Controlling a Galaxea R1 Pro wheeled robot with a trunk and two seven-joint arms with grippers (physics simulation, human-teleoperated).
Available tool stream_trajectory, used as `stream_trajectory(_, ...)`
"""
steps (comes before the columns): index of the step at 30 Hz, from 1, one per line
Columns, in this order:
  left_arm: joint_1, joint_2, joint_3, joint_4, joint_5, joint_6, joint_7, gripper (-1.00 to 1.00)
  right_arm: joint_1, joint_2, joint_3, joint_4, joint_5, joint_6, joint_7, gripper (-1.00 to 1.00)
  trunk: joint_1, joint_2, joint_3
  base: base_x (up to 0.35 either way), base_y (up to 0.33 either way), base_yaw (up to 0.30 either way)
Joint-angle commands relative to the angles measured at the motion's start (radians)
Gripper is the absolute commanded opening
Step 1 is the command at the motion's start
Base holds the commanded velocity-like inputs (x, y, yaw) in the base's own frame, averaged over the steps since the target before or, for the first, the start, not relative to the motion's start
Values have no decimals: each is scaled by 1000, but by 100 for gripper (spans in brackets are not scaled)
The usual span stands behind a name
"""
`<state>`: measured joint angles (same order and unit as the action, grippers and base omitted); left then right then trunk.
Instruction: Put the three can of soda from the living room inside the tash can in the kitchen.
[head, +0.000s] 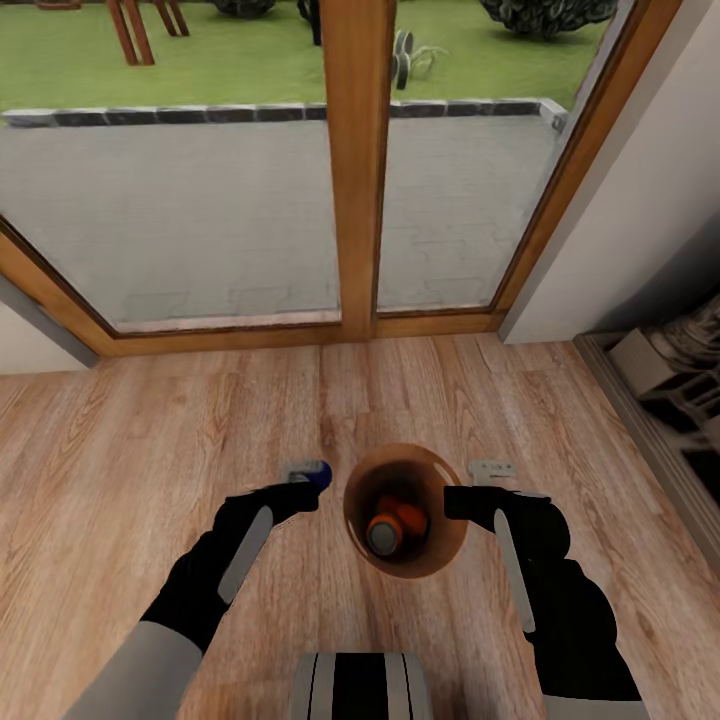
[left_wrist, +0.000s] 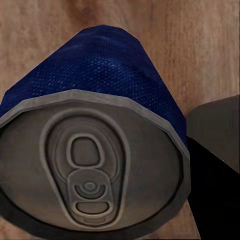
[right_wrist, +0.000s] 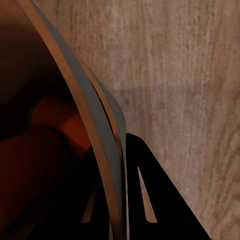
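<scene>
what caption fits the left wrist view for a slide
Left end effector holding a blue can, grey pull-tab top toward the camera, above plank floor.

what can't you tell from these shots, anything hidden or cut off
- How many orange cans lie in the trash can: in the head view its wall and shadow hide the bottom.
- Left gripper fingers: the blue can covers them in the left wrist view.
- Right gripper grip: the right wrist view shows fingers on both sides of the bucket wall, but not whether they press on it.
</scene>
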<state>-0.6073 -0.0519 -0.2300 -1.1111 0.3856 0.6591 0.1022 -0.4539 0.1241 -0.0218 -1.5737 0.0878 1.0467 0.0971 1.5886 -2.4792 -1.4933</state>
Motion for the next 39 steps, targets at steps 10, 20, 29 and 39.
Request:
stream_trajectory(10,56,115,0,-290,5,218,1,-100,0,0,-1,0,-26,0,4,-100,0,0,0,0,0,0)
stream_trajectory(20,115,178,0,-399,31,246,-36,-100,0,0,-5,0,-26,0,3,-100,0,0,0,0,0,0)
stream_trajectory(29,140,455,0,-414,149,239,-581,-100,0,-1,-7,0,-26,0,3,-100,0,0,0,0,0,0)
stream_trajectory(39,142,563,1,-415,150,241,-1020,-100,0,-10,-8,0,-26,0,8,-100,0,0,0,0,0,0)
